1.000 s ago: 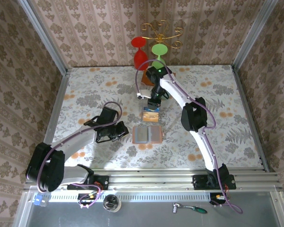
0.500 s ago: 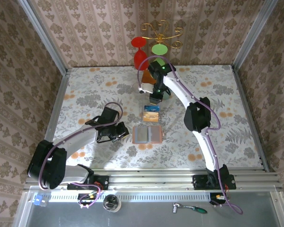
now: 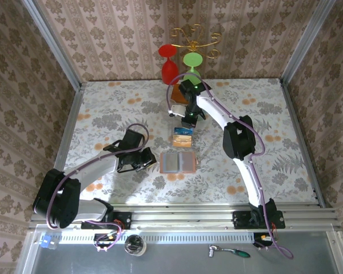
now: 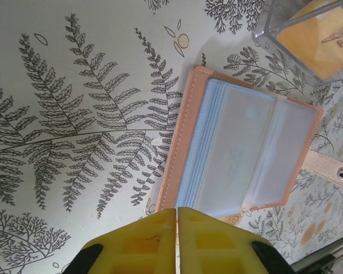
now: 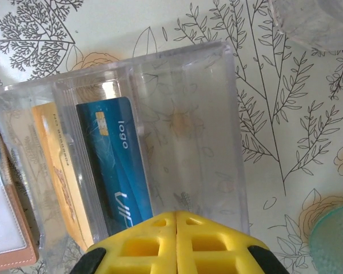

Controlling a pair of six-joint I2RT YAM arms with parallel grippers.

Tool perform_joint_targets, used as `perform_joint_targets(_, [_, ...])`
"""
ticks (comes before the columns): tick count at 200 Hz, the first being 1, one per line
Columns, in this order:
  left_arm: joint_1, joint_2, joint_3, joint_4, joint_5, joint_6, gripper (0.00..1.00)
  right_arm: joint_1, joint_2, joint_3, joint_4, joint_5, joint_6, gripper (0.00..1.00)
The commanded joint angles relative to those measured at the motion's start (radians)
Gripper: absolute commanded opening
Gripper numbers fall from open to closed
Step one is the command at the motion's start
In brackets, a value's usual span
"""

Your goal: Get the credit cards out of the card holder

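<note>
The left fingers (image 4: 138, 241) and right fingers (image 5: 138, 244) are closed, empty. The right ones could knock the clear plastic tray (image 5: 190, 117) just ahead, spilling its teal-blue plastic card (image 5: 117, 165).

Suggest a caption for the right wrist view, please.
Shut right end effector near clear box holding blue credit card and orange card.

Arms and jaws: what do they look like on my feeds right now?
Both the left arm and right arm have white link shells, black joints and a purple cable looping alongside. The jaws are bright yellow blocks with square recesses.
</note>
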Motion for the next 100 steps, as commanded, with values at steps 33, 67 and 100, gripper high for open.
perform_joint_targets(33, [-0.018,-0.015,0.028,-0.010,-0.012,-0.021,0.11,-0.001,-0.055,-0.027,0.022,0.008,0.029,0.11])
perform_joint_targets(67, [-0.024,-0.024,0.024,-0.004,-0.018,-0.026,0.11,0.005,-0.100,-0.033,0.049,0.018,0.044,0.13])
perform_joint_targets(100, [-0.027,-0.033,0.018,0.005,-0.021,-0.027,0.11,0.017,-0.136,-0.039,0.037,0.010,0.050,0.13])
